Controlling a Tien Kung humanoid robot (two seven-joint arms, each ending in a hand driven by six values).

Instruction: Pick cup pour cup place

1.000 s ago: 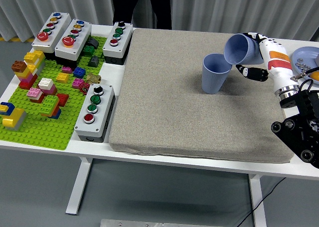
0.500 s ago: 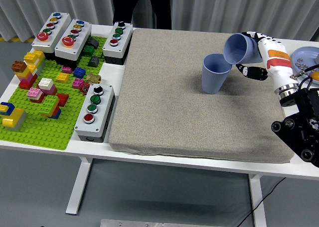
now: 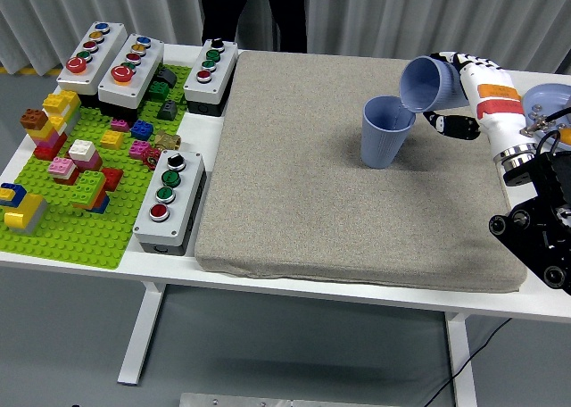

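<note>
Blue tilted cup (image 3: pixel 432 83) is gripped by the right hand (image 3: pixel 464 90), mouth angled down over the upright cup (image 3: pixel 385 132) on the grey mat (image 3: pixel 312 184); white table (image 3: pixel 107 260); grey curtains (image 3: pixel 428 14) behind.

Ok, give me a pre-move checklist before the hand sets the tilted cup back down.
1. Grip: right hand wraps the tilted cup, fingers over its top, thumb beneath: ok.
2. Mouth of the tilted cup sits over the upright cup: ok.
3. Upright cup stands straight on the grey mat: ok.
4. Pour finished, tilted cup empty: cannot tell, though part of its inside shows.
5. Bare mat beside the upright cup for the set-down: ok.
6. Plate at the right edge close behind the wrist; clearance for the swing back: cannot tell.
</note>
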